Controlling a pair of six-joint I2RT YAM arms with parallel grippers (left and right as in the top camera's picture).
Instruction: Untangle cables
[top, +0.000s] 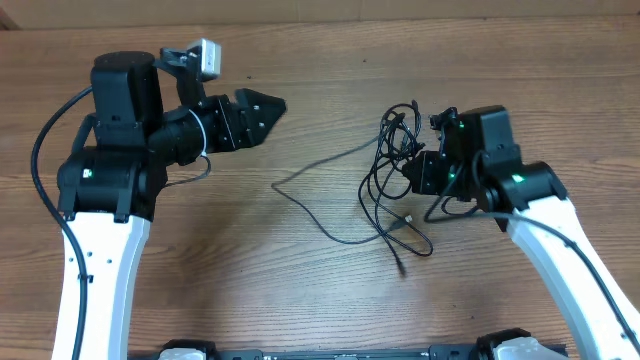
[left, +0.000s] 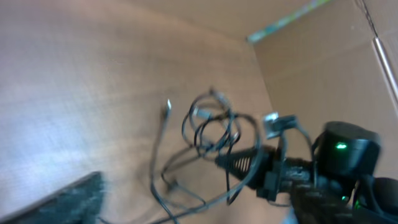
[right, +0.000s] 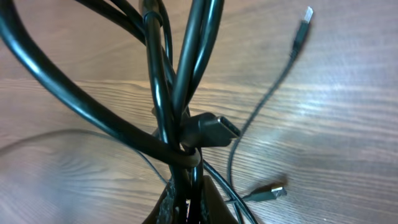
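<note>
Overhead and both wrist views checked.

A: Count?

B: Two arms. Two end effectors: left end effector (top: 270, 105), right end effector (top: 414, 172). One light brown wooden table (top: 300, 300). One tangle of thin black flexible cables (top: 390, 150). The strands cross too much to count the cords. The right wrist view shows three plug ends: one silvery-tipped plug (right: 306, 15) at upper right, a second silvery-tipped plug (right: 273, 191) lower down, and one black-bodied plug (right: 211, 130) inside the knot.

A: Location and axis?

B: Right half of the table, at the right end effector. In the overhead view the tangle's long axis runs far to near. One loose strand runs out leftward as a flat V, with its point toward the left arm. One free end points at the near edge.

A: End effectors?

B: Right: fingers together, clamped on the cables where several strands bunch, and loops rise out of the grip. Left: well apart from the cables, aimed right toward them, fingers apart with nothing between. The left wrist view is blurred and shows two fingers, in the lower-left and lower-right corners.
</note>
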